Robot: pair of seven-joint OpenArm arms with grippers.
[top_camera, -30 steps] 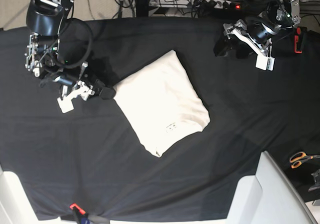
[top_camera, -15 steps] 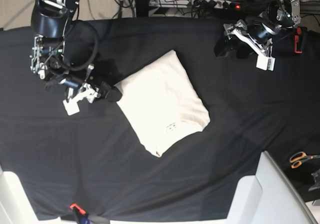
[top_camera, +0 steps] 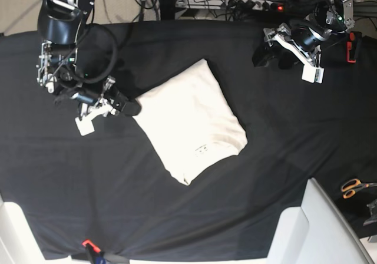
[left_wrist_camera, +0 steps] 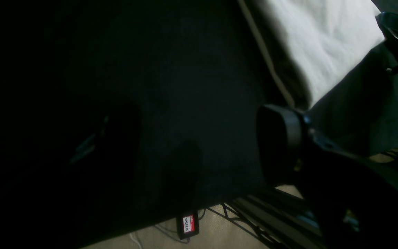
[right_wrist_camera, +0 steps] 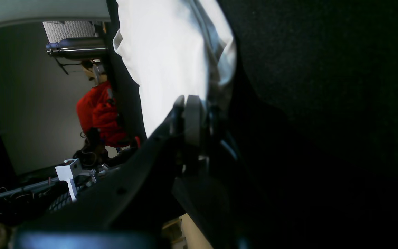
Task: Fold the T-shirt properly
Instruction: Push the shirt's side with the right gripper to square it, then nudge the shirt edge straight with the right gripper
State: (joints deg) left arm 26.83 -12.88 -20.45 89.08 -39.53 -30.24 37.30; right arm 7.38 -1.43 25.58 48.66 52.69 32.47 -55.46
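Note:
The T-shirt (top_camera: 191,119) lies folded into a cream rectangle, set diagonally on the black cloth table cover (top_camera: 118,187). A small dark label mark shows near its lower edge. My right gripper (top_camera: 133,106) sits at the shirt's left corner. In the right wrist view its fingers (right_wrist_camera: 193,114) are pressed together on the edge of the T-shirt (right_wrist_camera: 171,52). My left gripper (top_camera: 268,56) hovers open over bare cover at the far right, well away from the shirt. In the left wrist view two dark fingers show, with the T-shirt (left_wrist_camera: 316,38) beyond them.
Orange-handled scissors (top_camera: 353,187) lie at the right edge. A white bin (top_camera: 321,228) stands at the front right. A small red clip (top_camera: 88,243) sits at the front edge. Cables and a power strip (top_camera: 247,5) run behind the table.
My right gripper has slid right to the shirt's left corner and closed there. The left arm and the shirt have not moved.

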